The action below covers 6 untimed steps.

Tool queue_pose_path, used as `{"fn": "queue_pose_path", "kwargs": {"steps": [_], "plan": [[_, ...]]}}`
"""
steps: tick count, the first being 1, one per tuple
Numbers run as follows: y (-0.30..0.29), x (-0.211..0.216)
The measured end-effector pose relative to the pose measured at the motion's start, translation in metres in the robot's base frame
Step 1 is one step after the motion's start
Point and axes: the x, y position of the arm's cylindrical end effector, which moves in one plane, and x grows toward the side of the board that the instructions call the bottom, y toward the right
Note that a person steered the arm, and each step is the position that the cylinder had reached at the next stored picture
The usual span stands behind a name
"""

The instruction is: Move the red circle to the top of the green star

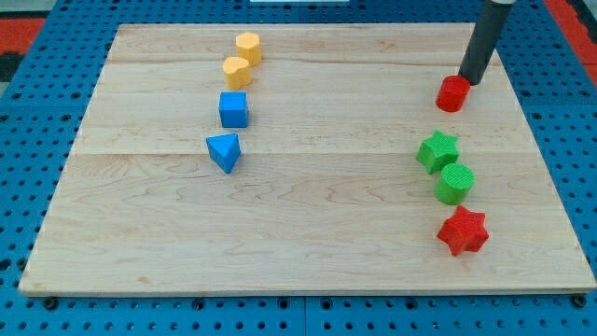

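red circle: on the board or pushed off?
On. The red circle sits flat on the board near its top right corner, above the green star, my tip beside it.

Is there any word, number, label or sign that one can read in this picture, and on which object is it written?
None: no text shows on the wooden board, on my tip, the red circle, the green star or any other block.
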Motion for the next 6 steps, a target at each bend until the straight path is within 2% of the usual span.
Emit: {"fn": "queue_pose_path", "kwargs": {"steps": [1,5,6], "plan": [[-0.041,0.009],[-0.078,0.040],[-0.097,0.024]]}}
